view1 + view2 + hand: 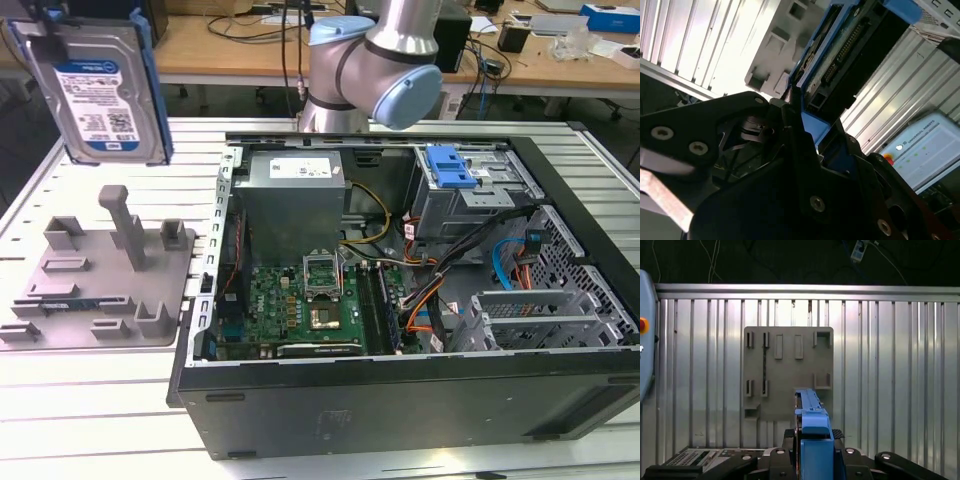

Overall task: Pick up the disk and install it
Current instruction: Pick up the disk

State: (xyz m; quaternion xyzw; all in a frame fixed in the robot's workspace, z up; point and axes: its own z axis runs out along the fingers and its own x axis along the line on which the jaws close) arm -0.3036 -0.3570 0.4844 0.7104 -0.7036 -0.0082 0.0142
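The disk (100, 90), a silver hard drive with a white-and-blue label in a blue carrier, hangs upright in the air above the grey fixture plate (100, 285) at the exterior view's left. In the first wrist view the disk (812, 415) is seen edge-on, with my gripper (812, 442) shut on its blue frame and the fixture plate (787, 372) well below it. The second wrist view has the black gripper (807, 137) clamped on the disk's (840, 55) blue edge, with the connector side showing.
An open computer case (400, 395) lies on the slatted metal table (90, 400), to the right of the plate. Inside it are the motherboard (300, 300), loose cables and a grey drive cage (465, 205) with a blue latch (450, 165). The arm's base (370, 70) stands behind the case.
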